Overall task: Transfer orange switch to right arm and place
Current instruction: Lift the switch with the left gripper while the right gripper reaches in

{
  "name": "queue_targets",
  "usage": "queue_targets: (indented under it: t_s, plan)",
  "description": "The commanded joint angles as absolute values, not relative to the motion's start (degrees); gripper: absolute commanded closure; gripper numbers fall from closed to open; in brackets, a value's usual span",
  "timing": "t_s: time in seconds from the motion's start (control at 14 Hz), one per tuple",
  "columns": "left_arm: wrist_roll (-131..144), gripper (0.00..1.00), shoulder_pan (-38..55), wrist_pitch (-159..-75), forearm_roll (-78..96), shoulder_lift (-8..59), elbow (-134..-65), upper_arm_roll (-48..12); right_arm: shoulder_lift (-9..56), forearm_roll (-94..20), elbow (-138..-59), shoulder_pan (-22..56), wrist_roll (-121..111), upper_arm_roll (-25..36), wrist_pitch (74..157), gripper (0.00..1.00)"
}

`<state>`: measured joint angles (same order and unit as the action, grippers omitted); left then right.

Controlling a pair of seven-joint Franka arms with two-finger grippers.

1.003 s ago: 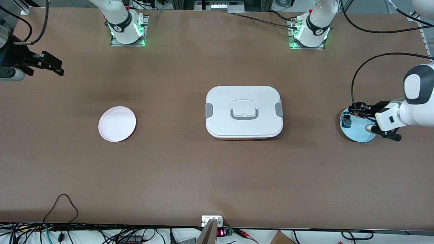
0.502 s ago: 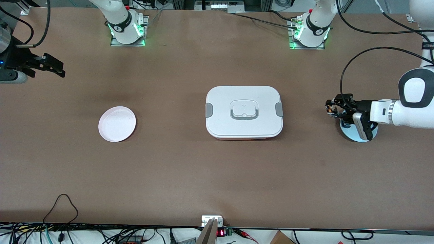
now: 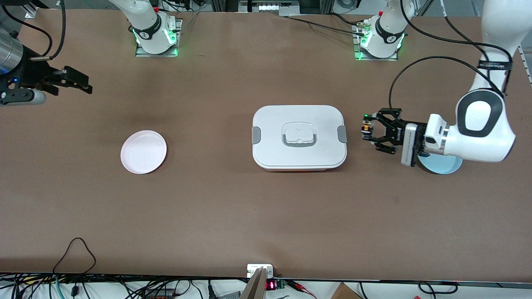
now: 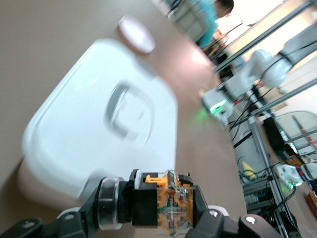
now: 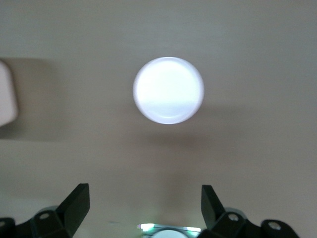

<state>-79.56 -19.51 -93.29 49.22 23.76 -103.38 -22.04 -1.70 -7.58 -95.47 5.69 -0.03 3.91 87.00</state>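
The orange switch (image 3: 365, 128), a small orange body with a black collar, is pinched in my left gripper (image 3: 368, 131), which is shut on it. The gripper hangs over the table between the white lidded box (image 3: 299, 137) and the blue plate (image 3: 451, 166). In the left wrist view the orange switch (image 4: 166, 204) lies crosswise between the fingers of the left gripper (image 4: 158, 208), with the box (image 4: 74, 144) just past it. My right gripper (image 3: 79, 82) is open with nothing in it, up over the right arm's end of the table. Its right wrist view shows both fingertips (image 5: 78, 202) wide apart above the pale plate (image 5: 168, 90).
A pale pink plate (image 3: 143, 151) lies on the table toward the right arm's end. The white box has grey side latches and a handle on its lid. The left arm's wrist hides part of the blue plate. Cables run along the table edge nearest the front camera.
My left gripper has lifted off the blue plate with the orange switch and moved toward the white box. The right gripper has drifted slightly toward the table's middle.
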Motion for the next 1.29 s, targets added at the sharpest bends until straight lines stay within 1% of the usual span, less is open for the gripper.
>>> queue_targets:
  t_s: [0.0,0.14,0.29,0.43,0.57,0.79,0.86,1.0,1.15,1.22]
  plan:
    - [-86.9,0.92,-20.0,-94.1,57.2,23.9,-103.6,-25.7,-1.4,-15.9,-94.8,6.2,-0.3,4.0,86.0,0.0]
    - [-91.0,0.93,-19.7,-96.2,62.9,24.3,-103.6,-28.9,0.0,-22.1,-94.8,8.9,-0.1,4.0,86.4,0.0]
    - [-101.0,0.93,-17.4,-100.0,69.1,24.8,-103.4,-30.8,1.6,-30.2,-94.8,9.9,-0.1,3.9,87.6,0.0]
    - [-108.6,0.97,-14.1,-101.2,75.7,24.8,-103.6,-30.8,4.6,-35.9,-94.8,11.5,-0.2,3.9,89.6,0.0]
    - [-112.0,0.98,-11.4,-103.7,79.6,24.7,-104.0,-31.2,5.9,-44.3,-96.8,11.5,-0.3,3.9,92.4,0.0]
    - [-118.0,0.98,-7.5,-112.1,89.8,24.6,-104.9,-34.4,7.6,-58.5,-99.7,11.3,-0.9,3.9,93.7,0.0]
    - [-118.2,0.98,-6.8,-114.9,92.2,24.5,-104.9,-35.9,8.2,-65.6,-102.2,11.3,-3.3,3.8,93.8,0.0]
    - [-120.0,0.98,-6.2,-120.4,96.9,24.5,-104.9,-38.8,9.6,-76.1,-105.6,11.3,-7.7,3.9,95.0,0.0]
    - [-125.7,0.98,-4.7,-125.3,102.6,24.7,-104.9,-40.3,11.4,-80.2,-106.6,11.6,-8.2,3.9,95.0,0.0]
    - [-127.4,0.98,-3.8,-125.8,105.8,24.7,-104.9,-40.3,11.9,-80.5,-106.6,11.9,-8.3,3.9,95.1,0.0]
